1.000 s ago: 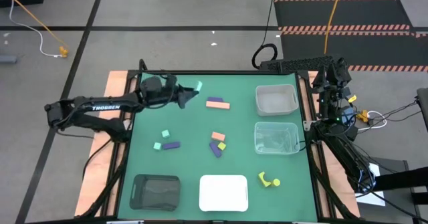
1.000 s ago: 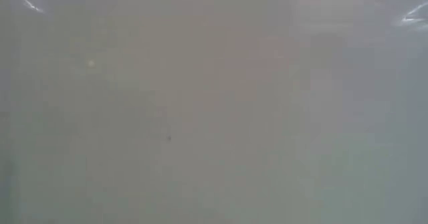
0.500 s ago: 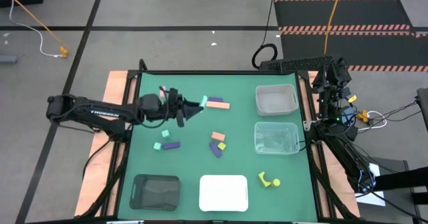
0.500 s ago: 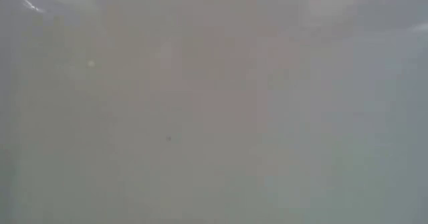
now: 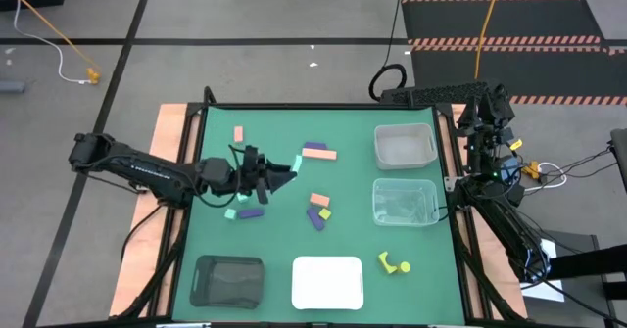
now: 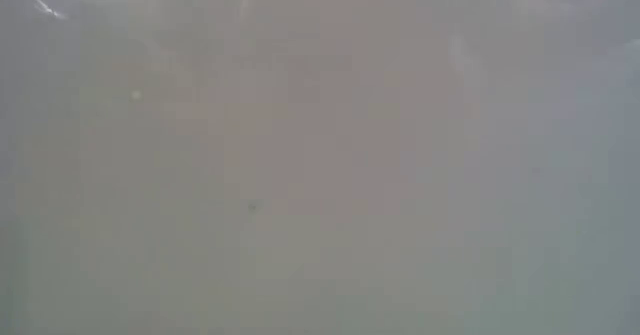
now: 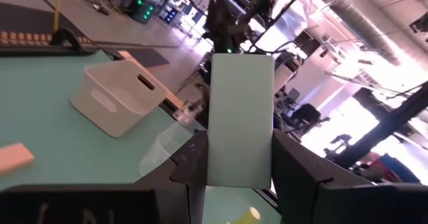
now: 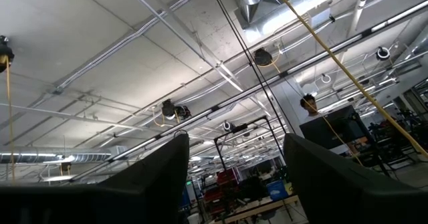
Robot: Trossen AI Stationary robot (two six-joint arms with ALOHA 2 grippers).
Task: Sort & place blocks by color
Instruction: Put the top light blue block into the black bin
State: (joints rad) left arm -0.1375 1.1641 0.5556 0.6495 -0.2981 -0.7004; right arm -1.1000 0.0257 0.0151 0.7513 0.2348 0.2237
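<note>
Clear trays (image 5: 405, 146) hold no blocks (black tray (image 5: 228, 280) too).

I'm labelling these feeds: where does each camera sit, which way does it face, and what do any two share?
High view: overhead, straight down on the green table; both arms show, left pincer holding a mint green block.
Low view: table height; only a blank grey surface, no robot.
Left wrist view: past its fingers clamping the mint block, toward the white bin.
Right wrist view: tilted up at the ceiling; open fingers show.
Shared: high and left wrist views both show the block and bin.
</note>
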